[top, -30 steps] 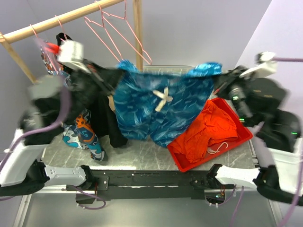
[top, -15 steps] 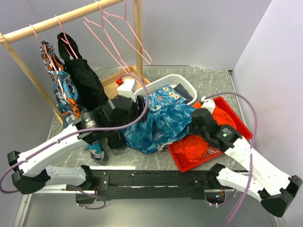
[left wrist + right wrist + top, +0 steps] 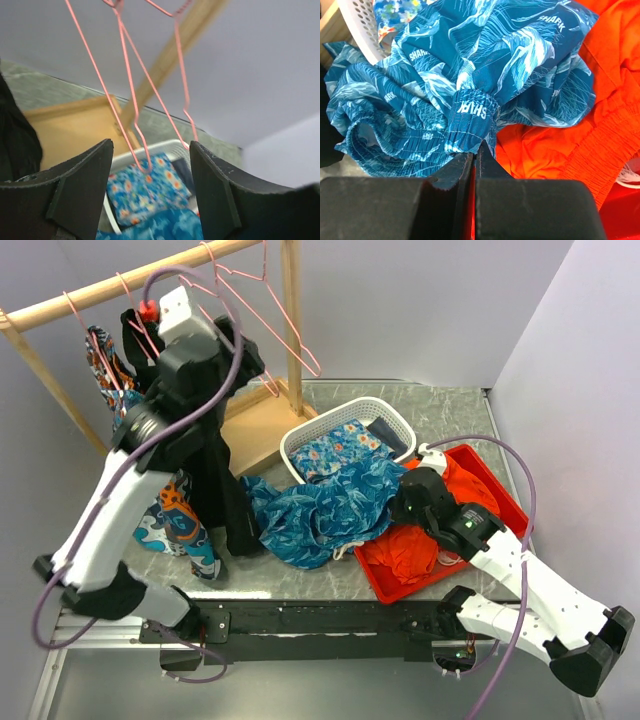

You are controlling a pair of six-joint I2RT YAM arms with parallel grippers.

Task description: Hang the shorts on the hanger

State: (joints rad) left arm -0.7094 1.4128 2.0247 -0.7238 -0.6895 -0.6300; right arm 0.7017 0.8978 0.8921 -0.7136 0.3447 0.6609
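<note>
The teal leaf-print shorts (image 3: 320, 510) lie crumpled on the table, spilling over the edge of the red tray. My right gripper (image 3: 402, 506) sits low at their right side, shut on a fold of the waistband (image 3: 470, 117); the jaws (image 3: 476, 146) are pressed together on the fabric. My left gripper (image 3: 245, 358) is raised to the wooden rail and stands open. A pink wire hanger (image 3: 131, 100) hangs just beyond and between its fingers (image 3: 150, 150), untouched. Several pink hangers (image 3: 250, 315) hang from the rail.
A white basket (image 3: 300, 438) holds a blue flowered cloth (image 3: 340, 448). The red tray (image 3: 505, 508) holds an orange garment (image 3: 415, 552). Black (image 3: 215, 480) and patterned (image 3: 170, 525) clothes hang from the rail (image 3: 110, 288). The rack's post (image 3: 292, 320) rises behind.
The left gripper let go of the shorts, opened and moved across to the hangers on the rail. The shorts dropped from a spread into a heap; the right gripper lowered, still shut on them.
</note>
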